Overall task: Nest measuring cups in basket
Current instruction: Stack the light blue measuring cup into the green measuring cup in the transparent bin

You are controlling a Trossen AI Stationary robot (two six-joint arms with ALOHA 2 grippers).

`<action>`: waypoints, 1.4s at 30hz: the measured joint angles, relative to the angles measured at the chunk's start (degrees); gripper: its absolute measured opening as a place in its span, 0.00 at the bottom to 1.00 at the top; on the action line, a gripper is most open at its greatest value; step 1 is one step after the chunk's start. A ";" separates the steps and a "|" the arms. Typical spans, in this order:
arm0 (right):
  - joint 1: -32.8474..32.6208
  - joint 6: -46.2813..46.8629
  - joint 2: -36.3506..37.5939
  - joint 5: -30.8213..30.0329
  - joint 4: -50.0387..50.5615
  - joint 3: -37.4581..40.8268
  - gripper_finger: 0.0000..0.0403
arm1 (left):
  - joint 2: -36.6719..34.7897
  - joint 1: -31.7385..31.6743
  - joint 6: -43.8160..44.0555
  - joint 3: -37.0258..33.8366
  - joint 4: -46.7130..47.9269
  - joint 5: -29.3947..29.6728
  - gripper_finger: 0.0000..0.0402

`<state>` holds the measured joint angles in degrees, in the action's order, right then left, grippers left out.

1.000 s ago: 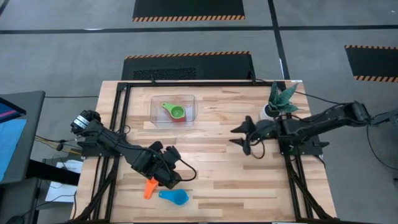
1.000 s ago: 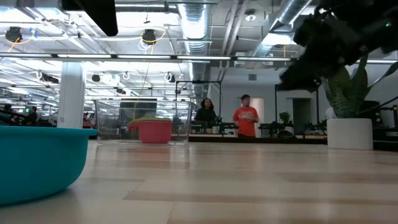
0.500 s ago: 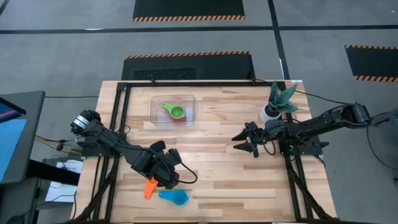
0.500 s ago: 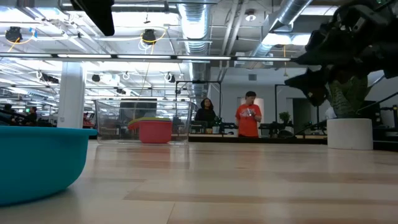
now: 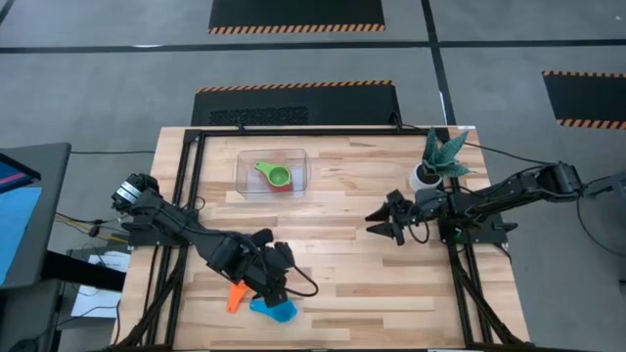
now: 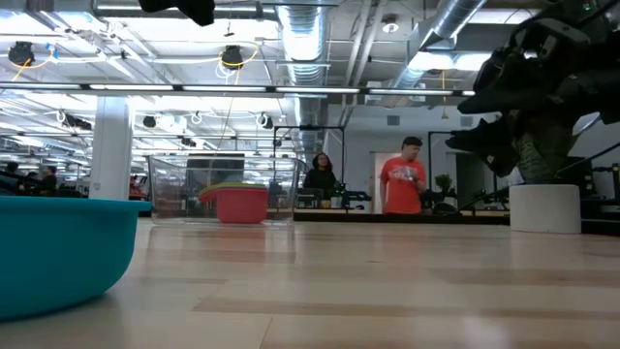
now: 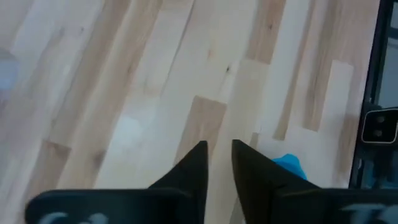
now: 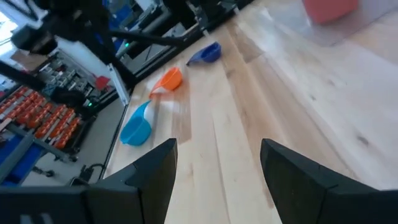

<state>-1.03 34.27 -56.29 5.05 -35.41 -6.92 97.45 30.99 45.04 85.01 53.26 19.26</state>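
The clear basket (image 5: 272, 172) sits at the table's far middle and holds a green cup (image 5: 278, 177) with a yellow and a red one (image 6: 237, 204). A light blue cup (image 5: 277, 310) and an orange cup (image 5: 236, 293) lie near the table's near edge. A dark blue cup (image 8: 208, 53) shows only in the right wrist view. My left gripper (image 5: 274, 286) hovers high above the table near the light blue cup (image 7: 287, 165), its fingers almost together and holding nothing. My right gripper (image 5: 384, 225) hangs open over the table's right half, above the wood.
A white pot with a spiky plant (image 5: 431, 168) stands at the far right, close behind my right arm. Black frame rails run along the table's left and far edges (image 5: 191, 166). Bare wood lies between the two grippers. People stand far off in the room (image 6: 400, 184).
My left gripper has moved toward the near edge and a little right, ending near the light blue cup. My right gripper has sunk lower and tipped. No cup has moved. A person in the background has walked right.
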 joint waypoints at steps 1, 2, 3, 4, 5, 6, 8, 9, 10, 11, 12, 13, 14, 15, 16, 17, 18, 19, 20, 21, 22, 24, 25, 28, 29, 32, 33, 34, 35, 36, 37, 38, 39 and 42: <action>0.06 0.21 0.00 -0.76 0.13 0.00 0.63 | 0.77 0.29 0.38 0.00 -0.22 -0.17 0.17; 0.06 0.63 0.00 -1.02 0.29 0.00 0.63 | 1.79 0.55 0.83 -0.01 -0.04 -0.58 0.19; 0.06 0.68 0.00 -1.05 0.45 -0.01 0.63 | 2.93 0.66 1.08 -0.02 0.08 -1.33 0.22; 0.06 0.51 0.00 -1.17 0.85 -0.02 0.63 | 4.04 0.94 1.07 -0.04 0.09 -2.17 0.24; 0.05 0.42 0.00 -1.72 1.25 -0.02 0.63 | 5.22 1.13 0.45 -0.04 0.11 -3.35 0.25; 0.04 0.41 0.00 -1.92 1.40 -0.02 0.63 | 6.29 1.24 -0.30 -0.04 0.01 -4.26 0.27; 0.06 0.41 0.00 -2.00 1.82 -0.04 0.63 | 8.11 1.34 -0.55 -0.07 -0.13 -4.53 0.29; 0.06 0.41 0.00 -2.00 2.23 -0.04 0.63 | 8.95 1.42 -0.56 -0.07 -0.26 -4.52 0.30; -0.02 0.41 -0.02 -2.00 2.30 -0.02 0.63 | 9.84 1.56 -0.96 -0.07 -0.15 -4.66 0.30; -0.11 0.41 -0.01 -2.00 2.16 -0.02 0.63 | 10.75 1.61 -1.63 -0.07 -0.06 -5.38 0.30; -0.14 0.41 0.00 -1.97 2.14 -0.04 0.63 | 11.52 1.67 -2.05 -0.07 -0.15 -6.01 0.30; -0.14 0.41 0.00 -1.96 2.33 -0.04 0.63 | 11.98 1.79 -2.32 -0.09 -0.32 -6.67 0.30; -0.11 0.41 0.00 -1.96 2.48 -0.04 0.63 | 12.31 1.96 -2.36 -0.09 -0.49 -7.31 0.31; -0.11 0.40 0.00 -1.98 2.62 -0.04 0.63 | 12.45 2.15 -2.42 -0.09 -0.71 -8.02 0.31; -0.11 0.39 0.00 -1.97 2.75 -0.04 0.63 | 12.78 2.40 -2.62 -0.08 -0.69 -8.54 0.31; -0.11 0.38 0.00 -1.96 2.97 -0.04 0.63 | 13.15 2.52 -3.02 -0.07 -0.77 -8.85 0.31; -0.11 0.38 0.00 -1.96 3.26 -0.04 0.63 | 13.38 2.97 -3.62 -0.07 -0.75 -9.07 0.31; -0.11 0.38 0.00 -1.96 3.68 -0.04 0.63 | 13.42 3.25 -3.98 -0.11 -0.71 -9.16 0.31; -0.11 0.38 0.00 -1.96 4.09 -0.04 0.63 | 13.40 3.56 -4.04 -0.09 -1.02 -9.32 0.31; -0.11 0.39 0.00 -1.96 4.49 -0.04 0.63 | 13.34 3.76 -4.04 -0.07 -1.67 -9.54 0.31; -0.11 0.61 0.00 -1.96 4.97 -0.04 0.63 | 13.34 3.93 -3.94 -0.07 -2.25 -9.81 0.31; -0.11 1.73 0.00 -1.94 5.98 -0.04 0.63 | 13.34 4.34 -3.52 -0.07 -2.32 -9.89 0.31; -0.11 2.04 0.00 -1.96 6.51 -0.04 0.63 | 13.34 4.47 -3.43 -0.07 -2.35 -9.89 0.31; -0.11 3.14 -0.01 -1.94 8.00 -0.04 0.63 | 14.61 4.71 -2.41 0.02 -2.57 -10.34 0.31; -0.11 3.25 -0.02 -1.94 8.22 -0.04 0.63 | 15.17 4.78 -1.90 -0.07 -2.27 -10.98 0.31; -0.11 3.27 0.00 -1.94 8.41 -0.04 0.63 | 16.62 4.78 -0.93 -0.03 -4.07 -13.44 0.31; -0.11 3.27 0.00 -1.94 8.31 -0.04 0.63 | 17.24 4.79 -0.80 0.02 -4.12 -14.05 0.31; -0.11 3.27 0.00 -1.94 8.28 -0.04 0.63 | 17.90 4.82 -0.40 0.01 -4.09 -14.26 0.31; -0.11 3.28 0.00 -1.94 8.37 -0.04 0.63 | 18.54 4.82 0.10 -0.07 -3.79 -14.27 0.31; -0.11 3.40 0.00 -1.94 8.38 -0.04 0.63 | 19.07 4.82 0.53 -0.07 -3.68 -14.27 0.31; -0.11 3.44 0.00 -1.92 8.32 -0.04 0.63 | 19.46 4.82 0.70 -0.07 -3.74 -14.19 0.31; -0.11 3.42 0.00 -1.93 8.35 -0.04 0.63 | 19.88 4.82 0.74 -0.04 -3.76 -14.20 0.31; -0.11 3.44 0.00 -1.94 8.41 -0.04 0.63 | 20.45 4.82 0.74 -0.03 -3.93 -14.27 0.31; -0.11 3.42 0.00 -1.92 8.40 -0.04 0.63 | 21.48 4.82 0.26 -0.10 -3.90 -14.09 0.30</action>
<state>-1.15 37.69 -56.29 3.14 -27.01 -6.96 118.93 35.81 45.30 84.91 49.36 5.17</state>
